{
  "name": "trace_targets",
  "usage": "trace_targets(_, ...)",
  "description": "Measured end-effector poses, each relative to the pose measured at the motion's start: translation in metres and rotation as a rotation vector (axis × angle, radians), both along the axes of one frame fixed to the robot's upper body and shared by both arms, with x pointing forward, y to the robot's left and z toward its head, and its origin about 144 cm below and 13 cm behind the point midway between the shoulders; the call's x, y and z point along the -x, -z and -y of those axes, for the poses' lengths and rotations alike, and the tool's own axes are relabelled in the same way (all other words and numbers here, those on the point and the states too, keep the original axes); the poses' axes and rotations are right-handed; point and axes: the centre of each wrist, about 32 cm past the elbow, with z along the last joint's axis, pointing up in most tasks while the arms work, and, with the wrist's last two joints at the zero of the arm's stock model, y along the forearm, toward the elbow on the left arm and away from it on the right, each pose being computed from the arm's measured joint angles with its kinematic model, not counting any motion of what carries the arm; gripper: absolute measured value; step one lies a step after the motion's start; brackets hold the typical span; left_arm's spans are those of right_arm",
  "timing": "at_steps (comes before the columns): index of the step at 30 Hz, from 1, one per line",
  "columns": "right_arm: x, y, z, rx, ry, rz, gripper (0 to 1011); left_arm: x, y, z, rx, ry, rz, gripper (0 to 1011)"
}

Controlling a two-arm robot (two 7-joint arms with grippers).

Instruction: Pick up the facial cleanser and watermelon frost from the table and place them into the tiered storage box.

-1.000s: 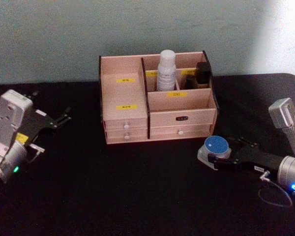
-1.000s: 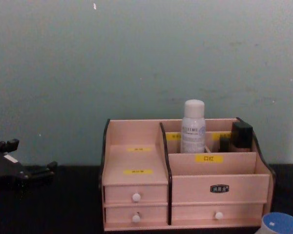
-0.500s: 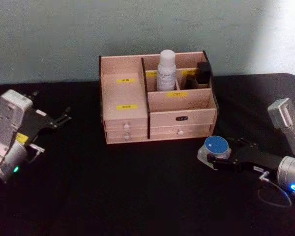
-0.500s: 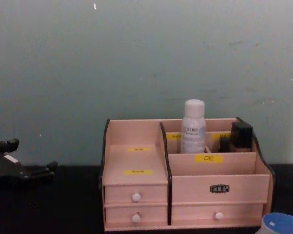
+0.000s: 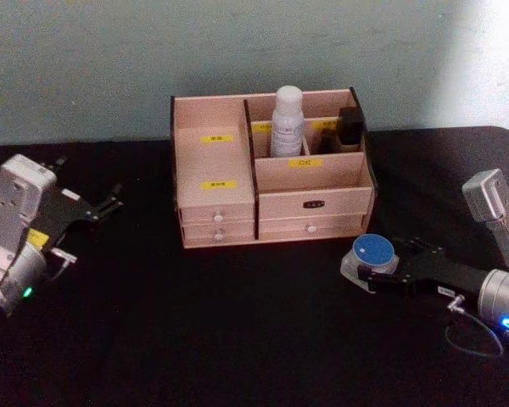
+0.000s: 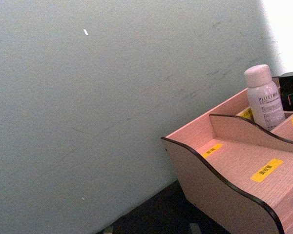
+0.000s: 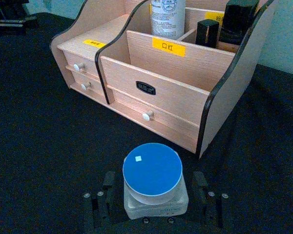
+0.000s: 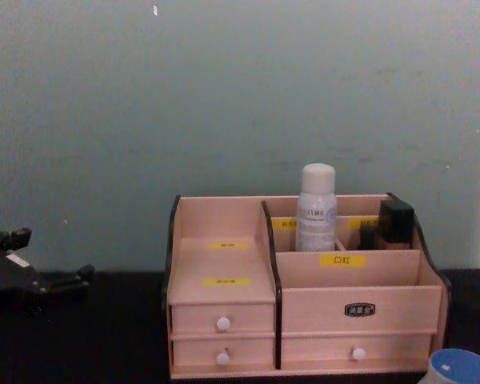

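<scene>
The tiered storage box (image 5: 216, 199) stands at the table's back middle; I also see the box (image 8: 352, 308) in the chest view and the box (image 7: 161, 73) in the right wrist view. A white capped bottle (image 5: 287, 123) stands upright in a rear compartment. A white jar with a round blue lid (image 7: 152, 175) rests on the table in front of the box's right end. My right gripper (image 7: 154, 179) is open, one finger on each side of the jar with small gaps. I cannot tell which item is the facial cleanser and which the watermelon frost. My left gripper (image 5: 112, 199) is open at the far left.
Two dark items (image 7: 234, 19) stand in the box's rear right compartments. The black table (image 5: 237, 331) runs wide in front of the box. A grey-green wall (image 8: 240, 96) rises close behind it.
</scene>
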Motion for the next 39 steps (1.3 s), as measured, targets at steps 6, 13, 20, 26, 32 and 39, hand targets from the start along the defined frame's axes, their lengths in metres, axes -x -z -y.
trace_targets(6,0.0,-0.0001,-0.0001,-0.001,0.0,0.0,1002,0.0,0.0,0.0,0.0,0.0,0.0,1001)
trace_targets(13,0.0,-0.0001,-0.0001,-0.001,0.0,-0.001,1002,0.0,0.0,0.0,0.0,0.0,0.0,1001)
trace_targets(20,0.0,-0.0001,-0.0001,-0.001,0.0,-0.001,1002,0.0,0.0,0.0,0.0,0.0,0.0,1001)
trace_targets(26,0.0,-0.0001,-0.0001,-0.001,0.0,-0.001,1003,0.0,0.0,0.0,0.0,0.0,0.0,1001)
trace_targets(32,0.0,-0.0001,-0.0001,-0.001,0.0,-0.001,1003,0.0,0.0,0.0,0.0,0.0,0.0,1001)
trace_targets(39,0.0,-0.0001,-0.0001,-0.001,0.0,-0.001,881,0.0,0.0,0.0,0.0,0.0,0.0,1001)
